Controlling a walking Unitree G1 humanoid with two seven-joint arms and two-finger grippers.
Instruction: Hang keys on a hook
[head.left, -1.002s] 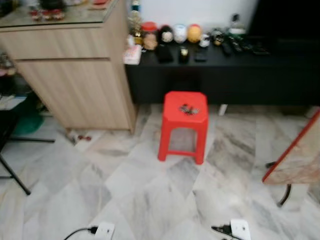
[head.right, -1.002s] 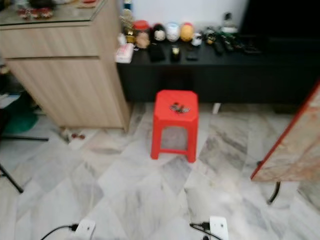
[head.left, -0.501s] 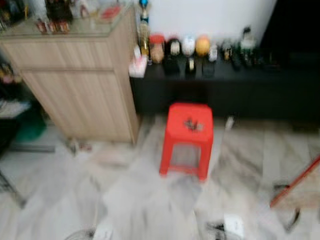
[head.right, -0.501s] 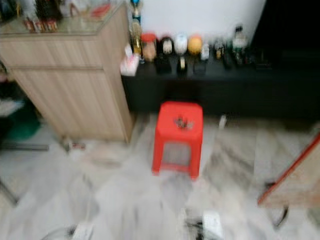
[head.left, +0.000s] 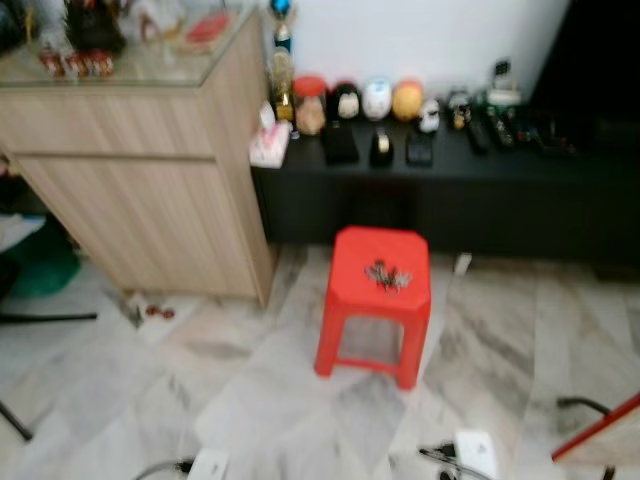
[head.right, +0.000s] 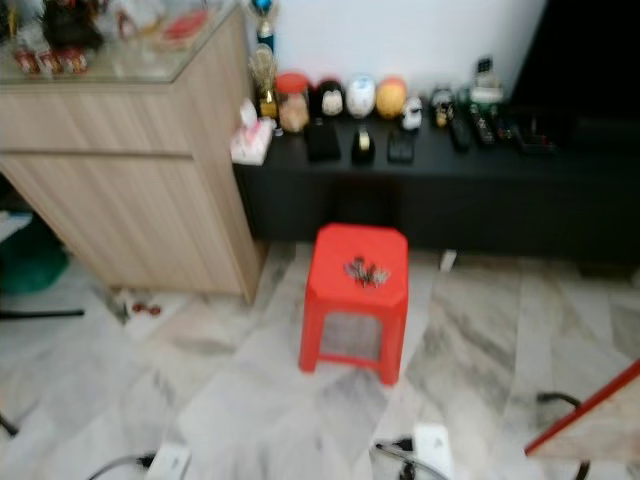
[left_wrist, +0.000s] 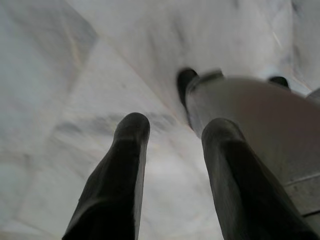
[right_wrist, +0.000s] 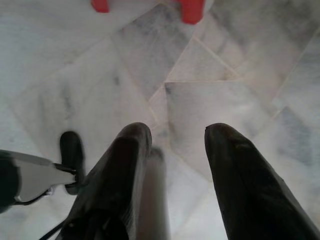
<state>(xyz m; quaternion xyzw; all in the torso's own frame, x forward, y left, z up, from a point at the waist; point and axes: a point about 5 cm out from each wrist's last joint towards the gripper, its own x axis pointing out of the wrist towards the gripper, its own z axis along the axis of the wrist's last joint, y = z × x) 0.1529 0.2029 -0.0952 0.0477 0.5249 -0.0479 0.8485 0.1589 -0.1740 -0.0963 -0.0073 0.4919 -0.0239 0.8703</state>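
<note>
**Keys lie on the red stool ahead, both my claws hang empty over the floor**

My left gripper (left_wrist: 172, 135) points down at the pale marble floor (left_wrist: 75, 75); its two black fingers (left_wrist: 117, 180) stand spread apart with nothing between them. Just past its tips a rounded grey body with dark ends shows, blurred, and I cannot tell what it is.

My right gripper (right_wrist: 175, 140) also hangs over the marble, fingers (right_wrist: 235, 175) parted and empty. Beyond its tips, well apart from them, I see two feet of the red stool (right_wrist: 192, 10). Off to one side of this claw my left gripper with a dark cable hangs over the floor.

The keys (head.left: 388, 275) are well ahead of both claws: a small dark bunch lying on the seat of the red plastic stool (head.left: 375, 300), a little toward its near edge. The stool stands on the marble just in front of a long low black cabinet (head.left: 450, 190). On that cabinet, farther still from my claws, a row of small round figures (head.left: 378, 98), dark flat items and remotes is lined up. To the left of the stool stands a light wooden cabinet (head.left: 140, 190) with a glass top carrying blurred clutter. Nearer to me, white blocks (head.left: 475, 450) with cables, parts of my own arms, hang over the floor, and a red-edged board (head.left: 600, 430) shows at the right.
</note>
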